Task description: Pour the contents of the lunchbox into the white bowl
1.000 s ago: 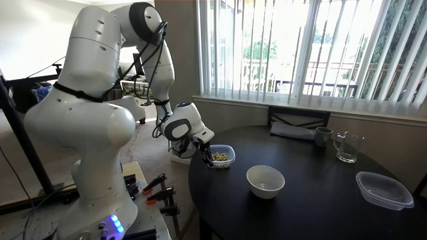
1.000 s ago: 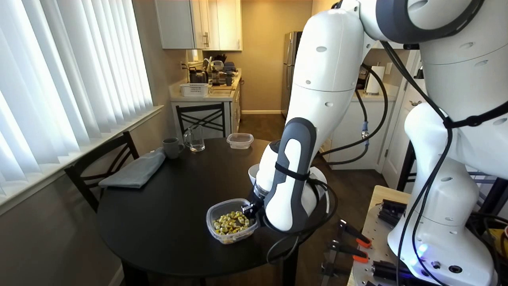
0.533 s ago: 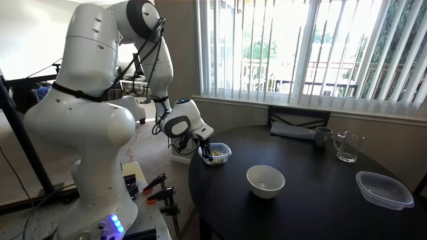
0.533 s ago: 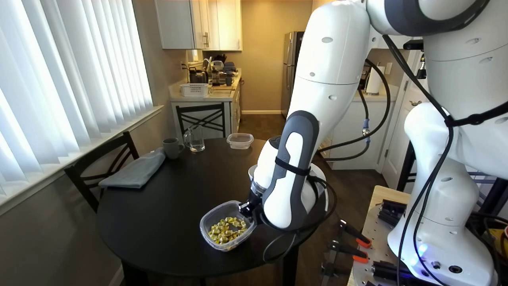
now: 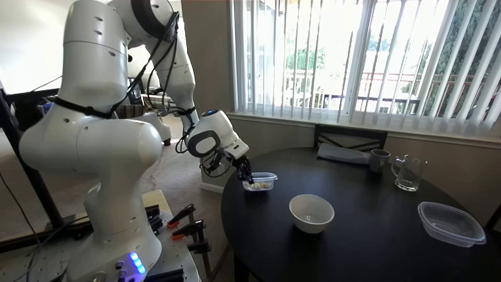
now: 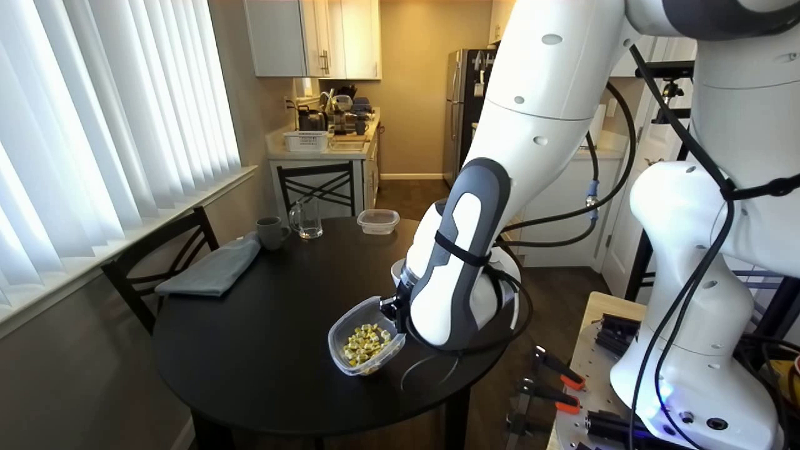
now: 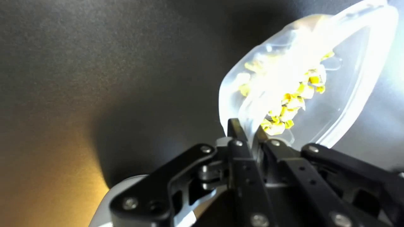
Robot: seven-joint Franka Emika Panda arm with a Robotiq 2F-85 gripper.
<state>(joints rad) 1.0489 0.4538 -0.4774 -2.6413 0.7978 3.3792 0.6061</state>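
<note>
The box [image 6: 354,317] is in the claw [image 7: 248,126], which is drawn almost closed with the clear rim pinched between its tips. It looks raised just off the table [image 6: 269,350], though I cannot be sure of a gap beneath. The bits [image 6: 366,343] lie in the bottom of it.

One relation decides the pour. In an exterior view the bowl [image 5: 312,213] stands to the right of the box and nearer, upright and apart from it, with no bits showing inside; the claw meets the box at its left. In an exterior view the arm [image 6: 465,231] covers most of the bowl, which lies far and slightly right of the box, and the claw is at the box's far right edge. Squarish, the box shows no clear long axis.

Carrying it over seems the step in hand. The next move likely calls for bringing the box to the bowl fairly level, then rolling it so that a free edge hangs over. Held at one edge only, the thin box may twist and shed bits on the table
</note>
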